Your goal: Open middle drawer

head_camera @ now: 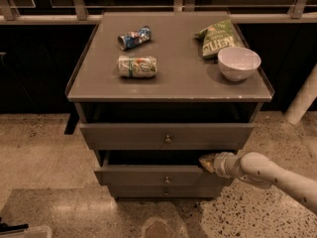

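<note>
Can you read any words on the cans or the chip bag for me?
Green chip bag: big pale letters, too blurred to read.
Green-and-white can: print too blurred to read.
Blue can: print too blurred to read.
White bowl: no text.
Gripper, at the middle drawer's top right edge: no text.

On the grey square cabinet top, the crushed blue metal can lies at 10 o'clock. The white-and-green metal can lies before it at 8. The green crinkled chip bag is at 2, and the white round bowl is just beside it at 3. Below, the pale two-finger gripper sits at the upper edge of the grey flat-fronted middle drawer, at 2 o'clock from its small round metal knob.
</note>
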